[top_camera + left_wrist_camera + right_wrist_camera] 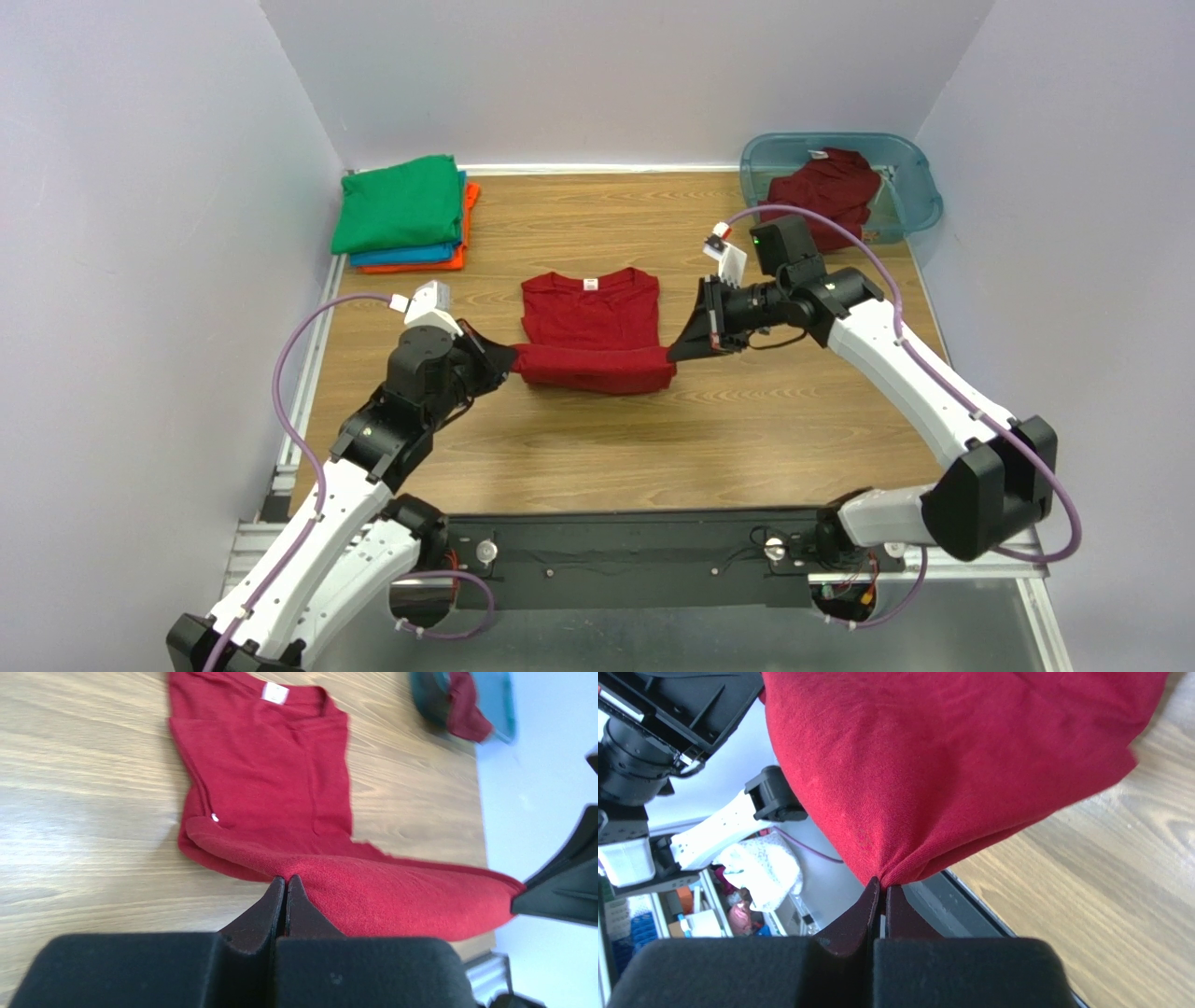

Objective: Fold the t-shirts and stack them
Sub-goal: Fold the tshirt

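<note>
A: Dark red tee [589,325]?
B: Dead centre, near edge raised. Pinched tight by L gripper [286,880] at 9, by R gripper [882,884] at 3.
A: Others?
B: Stack of 3 [404,213] at 11, green on top. 2nd dark red tee [828,182] in teal tub [915,196] at 1.

High overview; close wrist views, shared shirt [596,329]

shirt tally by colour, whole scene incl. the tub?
Green t-shirt: 1
Blue t-shirt: 1
Orange t-shirt: 1
Dark red: 2, the half-folded dark red t-shirt mid-table and the crumpled dark red t-shirt in the teal tub
Total: 5 t-shirts
</note>
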Available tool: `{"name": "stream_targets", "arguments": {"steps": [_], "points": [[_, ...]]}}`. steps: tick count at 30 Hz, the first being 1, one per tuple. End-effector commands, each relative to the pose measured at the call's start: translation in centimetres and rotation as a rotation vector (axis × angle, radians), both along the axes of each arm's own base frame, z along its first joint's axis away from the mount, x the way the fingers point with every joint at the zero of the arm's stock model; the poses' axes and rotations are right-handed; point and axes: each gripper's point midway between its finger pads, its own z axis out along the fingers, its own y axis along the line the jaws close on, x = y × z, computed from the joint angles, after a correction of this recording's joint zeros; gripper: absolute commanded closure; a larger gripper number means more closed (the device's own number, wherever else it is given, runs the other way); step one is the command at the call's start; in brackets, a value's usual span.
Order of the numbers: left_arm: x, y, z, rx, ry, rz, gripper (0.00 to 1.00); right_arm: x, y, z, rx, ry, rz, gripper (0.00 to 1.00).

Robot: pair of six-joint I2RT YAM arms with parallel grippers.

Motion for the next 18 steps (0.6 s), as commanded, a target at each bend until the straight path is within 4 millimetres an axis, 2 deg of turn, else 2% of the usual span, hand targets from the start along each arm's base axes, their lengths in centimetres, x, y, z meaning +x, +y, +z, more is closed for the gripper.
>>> {"name": "stream_targets", "arguments": {"steps": [1, 6, 9, 12, 17, 18], "points": [[2.0, 1.7, 1.5, 0.008, -0.040, 0.142, 1.00, 1.7, 1.2, 0.9, 0.057, -0.024, 0.016, 0.97], [3.6, 1.8, 1.2, 0.032, -0.032, 0.186, 1.00, 4.2, 1.9, 1.6, 0.055, -0.081, -0.012, 0.97], [4.6, 2.0, 1.2, 0.055, -0.022, 0.220, 1.00, 5.6, 2.0, 0.7, 0.032, -0.074, -0.046, 0.98], [5.9, 2.3, 2.4, 0.064, -0.043, 0.263, 1.00, 7.2, 2.2, 0.0, 0.020, -0.076, -0.075, 0.98], [7.3, 1.9, 3.5, 0.061, -0.078, 0.264, 1.00, 9.3, 1.8, 0.1, 0.004, -0.111, -0.120, 0.99], [7.7, 1.8, 3.1, 0.075, -0.070, 0.264, 1.00, 9.7, 1.8, 0.0, 0.001, -0.116, -0.128, 0.99]]}}
